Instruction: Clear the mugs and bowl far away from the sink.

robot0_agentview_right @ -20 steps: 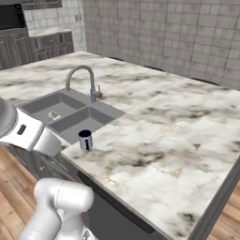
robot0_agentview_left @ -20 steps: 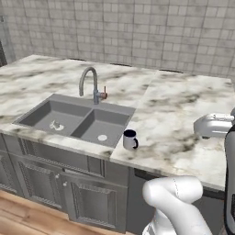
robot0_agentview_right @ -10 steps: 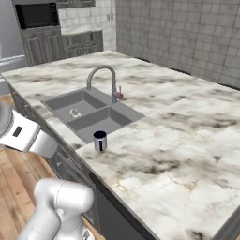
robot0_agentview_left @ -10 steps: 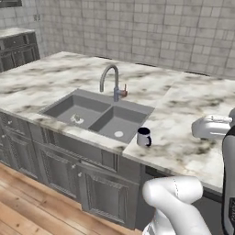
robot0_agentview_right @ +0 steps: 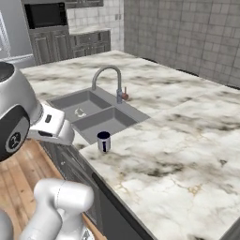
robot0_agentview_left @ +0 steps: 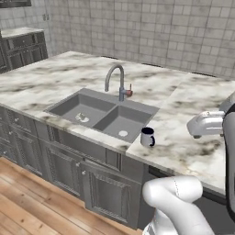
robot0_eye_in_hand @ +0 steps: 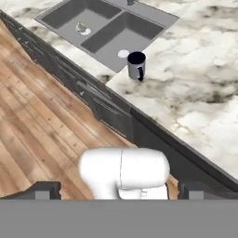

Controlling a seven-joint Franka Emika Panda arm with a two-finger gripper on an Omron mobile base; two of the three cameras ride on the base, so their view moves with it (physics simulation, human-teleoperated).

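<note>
One mug (robot0_agentview_left: 147,137) (robot0_agentview_right: 103,141) (robot0_eye_in_hand: 136,64), dark navy inside with a white outside, stands upright on the marble counter. It sits near the front edge, just right of the sink (robot0_agentview_left: 75,106) (robot0_agentview_right: 92,113) (robot0_eye_in_hand: 100,32). The sink is grey with two basins and an arched tap (robot0_agentview_left: 115,78) (robot0_agentview_right: 108,77). My gripper (robot0_eye_in_hand: 120,190) is open with nothing between its fingertips (robot0_eye_in_hand: 46,189). It hangs high over the floor in front of the counter, well back from the mug. The bowl is out of view.
The marble counter (robot0_agentview_left: 193,96) (robot0_agentview_right: 187,154) stretches wide to the right of the sink and back to a tiled wall. Dark cabinets (robot0_agentview_left: 23,50) and a built-in oven (robot0_agentview_right: 44,15) stand at the far left. Wooden floor (robot0_eye_in_hand: 42,125) runs along the counter front.
The whole scene has shifted right in the left base view and the kitchen's far left has come into sight, so the camera moved. The mug stays by the sink. My gripper remains open.
</note>
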